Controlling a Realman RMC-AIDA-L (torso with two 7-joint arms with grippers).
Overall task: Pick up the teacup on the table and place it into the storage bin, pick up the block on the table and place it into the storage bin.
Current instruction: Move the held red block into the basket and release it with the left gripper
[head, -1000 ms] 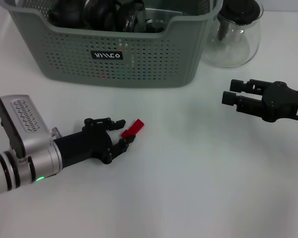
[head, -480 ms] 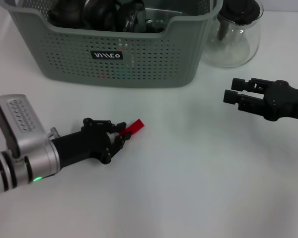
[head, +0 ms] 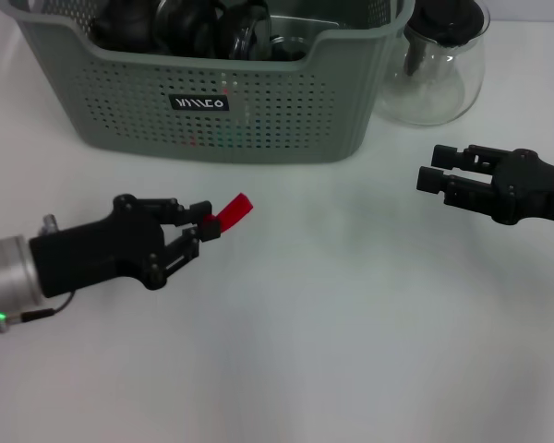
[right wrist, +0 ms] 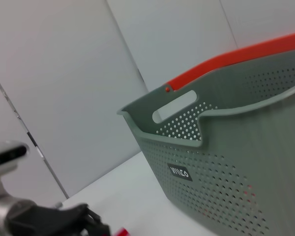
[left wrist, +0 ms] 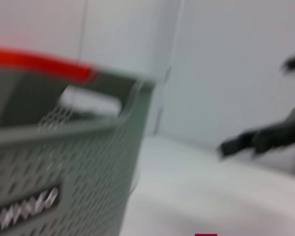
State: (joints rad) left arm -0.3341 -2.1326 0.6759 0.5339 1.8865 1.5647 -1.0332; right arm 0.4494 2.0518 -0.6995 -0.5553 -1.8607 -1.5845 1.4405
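Block (head: 232, 211), small and red, sits at the very tips of the left gripper (head: 203, 227), whose fingers are closed on only its lower end; most of the block sticks out, tilted up toward the storage bin (head: 286, 115); it seems lifted off the white table (head: 351, 351), in front of the bin's labelled wall but not yet over the rim. The grip looks shallow, so I judge the main danger is that the block turns or slips out between the fingertips during a fast swing, and falls on the table before the bin. A second danger is the front wall; if the arm goes forward without rising enough, the block or the fingers can strike it and knock the piece loose. The bin already holds dark objects, so a release from too high may let the block bounce. The right gripper (head: 433, 181) hangs apart near the glass teapot (head: 439, 65), fingers a little separated, holding nothing. A teacup I cannot see.
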